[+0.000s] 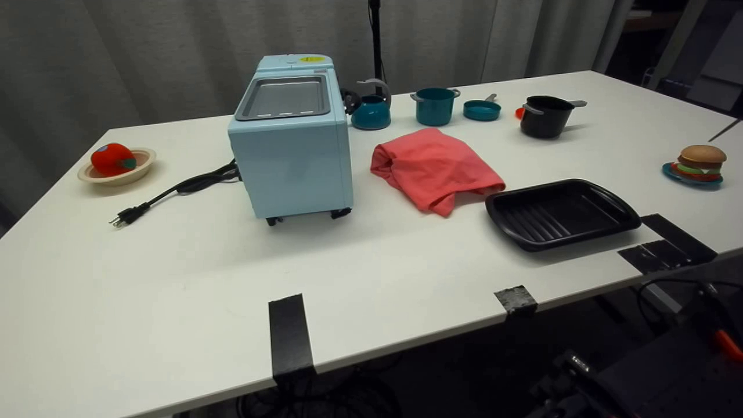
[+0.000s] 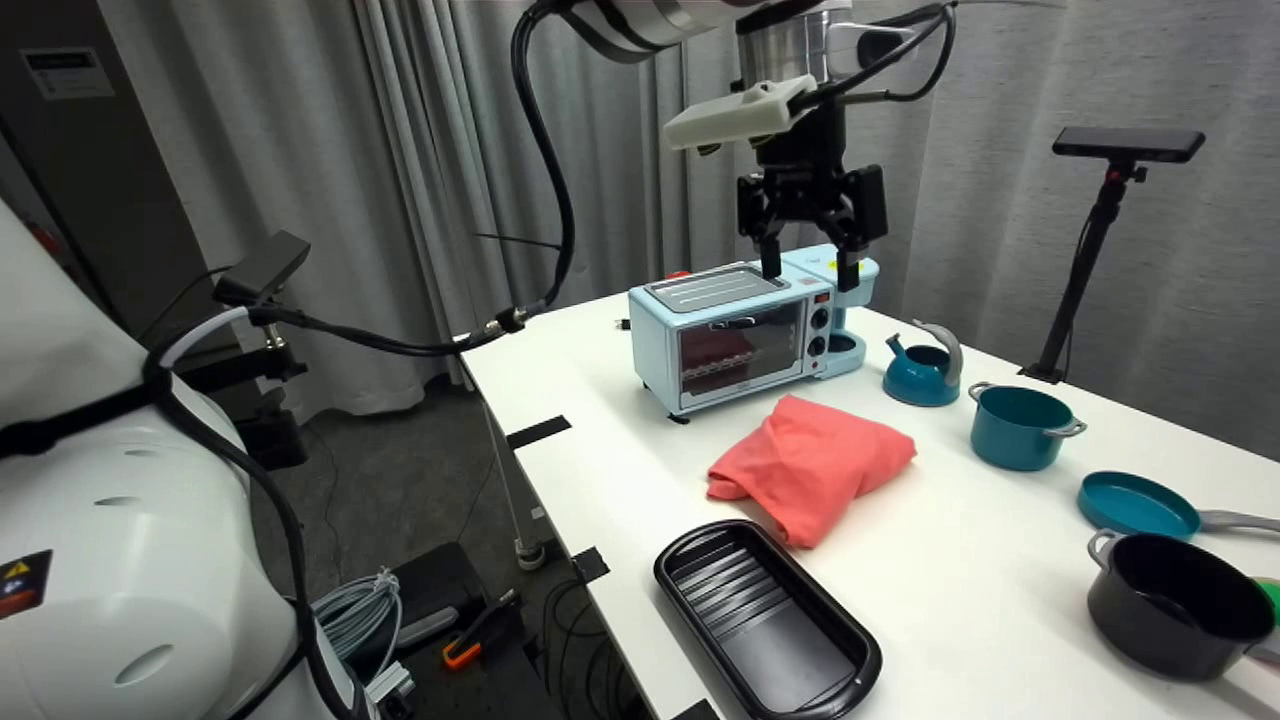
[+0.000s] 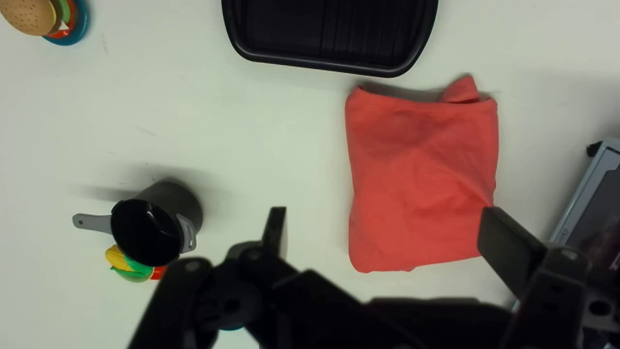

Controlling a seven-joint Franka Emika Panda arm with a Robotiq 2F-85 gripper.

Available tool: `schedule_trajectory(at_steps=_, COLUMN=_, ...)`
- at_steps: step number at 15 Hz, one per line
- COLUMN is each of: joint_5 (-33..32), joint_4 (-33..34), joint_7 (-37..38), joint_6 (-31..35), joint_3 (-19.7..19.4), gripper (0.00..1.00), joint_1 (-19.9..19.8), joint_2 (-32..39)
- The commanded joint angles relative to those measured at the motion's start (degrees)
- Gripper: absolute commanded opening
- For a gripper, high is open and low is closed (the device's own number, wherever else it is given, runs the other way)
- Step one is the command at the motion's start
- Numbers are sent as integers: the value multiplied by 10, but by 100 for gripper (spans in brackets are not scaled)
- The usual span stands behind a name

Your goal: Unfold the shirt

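The red shirt [image 1: 438, 165] lies folded in a rumpled bundle on the white table. It also shows in an exterior view [image 2: 815, 460] and in the wrist view [image 3: 421, 184]. One small corner sticks out past its edge on the side toward the black tray. My gripper [image 2: 809, 265] is open and empty, raised well above the table. In the wrist view the fingers [image 3: 384, 213] stand wide apart, and the shirt shows below, between them and beyond. The right finger covers a bit of the shirt's edge there. The shirt's inner folds are hidden.
A light blue toaster oven [image 2: 740, 340] stands beside the shirt. A black tray [image 1: 563, 215] lies close on its other side. A teal kettle [image 1: 371, 113], a teal pot [image 1: 435, 107], a teal pan [image 1: 482, 110] and a black pot [image 1: 545, 119] stand behind. A toy burger [image 1: 699, 162] sits farther off.
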Motion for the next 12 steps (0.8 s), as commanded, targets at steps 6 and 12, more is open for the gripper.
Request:
schedule_trajectory(at_steps=6, joint_5=62, joint_4=36, joint_7=-177, joint_6=69, joint_3=3, gripper=100, joint_1=26, joint_2=118)
schedule_trajectory(at_steps=12, joint_5=54, joint_4=91, joint_7=-208, joint_6=113, joint_3=37, gripper=100, joint_1=46, joint_2=237)
